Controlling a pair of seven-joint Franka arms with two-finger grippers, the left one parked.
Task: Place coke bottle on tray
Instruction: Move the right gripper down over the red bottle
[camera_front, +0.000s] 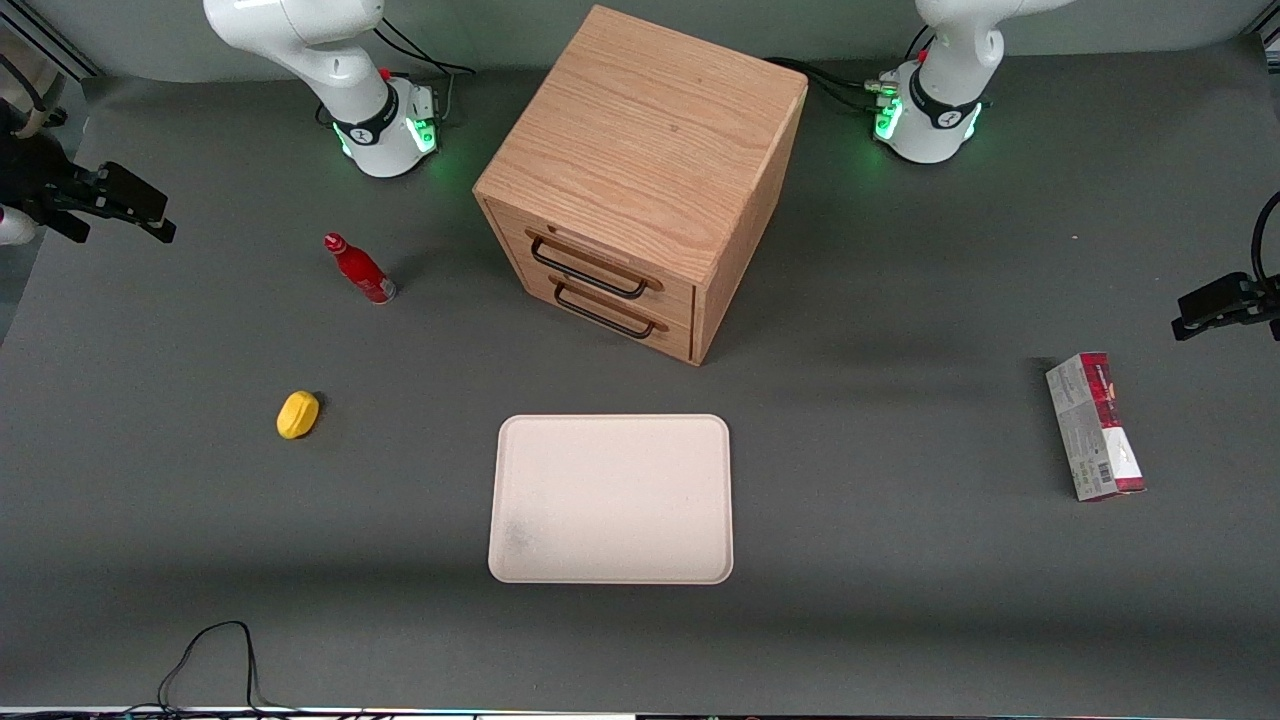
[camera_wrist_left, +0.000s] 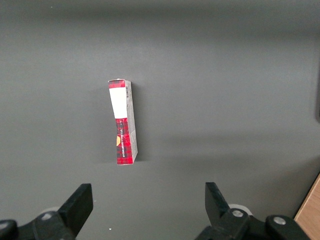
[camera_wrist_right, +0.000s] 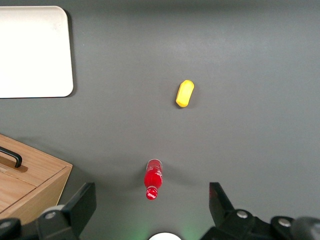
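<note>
the coke bottle (camera_front: 358, 268) stands upright on the grey tabletop (camera_front: 900, 560), toward the working arm's end, farther from the front camera than the yellow lump (camera_front: 297, 414) and well apart from it. in the right wrist view the coke bottle (camera_wrist_right: 153, 179) is seen from above, cap toward the camera, with the yellow lump (camera_wrist_right: 184, 93) apart from it and a rounded corner of the tray (camera_wrist_right: 35, 50) showing too. the tray (camera_front: 610, 498) lies flat near the middle of the tabletop, nearer to the front camera than the wooden drawer cabinet (camera_front: 640, 170), with nothing on it; the bottle is well apart from it and not yet on it. the cabinet has two drawers with dark handles on its front, both closed. a red-and-grey carton (camera_front: 1094, 426) lies toward the parked arm's end of the tabletop. the gripper (camera_wrist_right: 150, 210) hangs high above the coke bottle, its two dark fingers (camera_wrist_right: 75, 207) spread wide and released, holding nothing, with the bottle showing in the gap between them far below. in the front view the gripper (camera_front: 95, 200) appears at the working arm's edge of the scene, raised clear of the tabletop.
</note>
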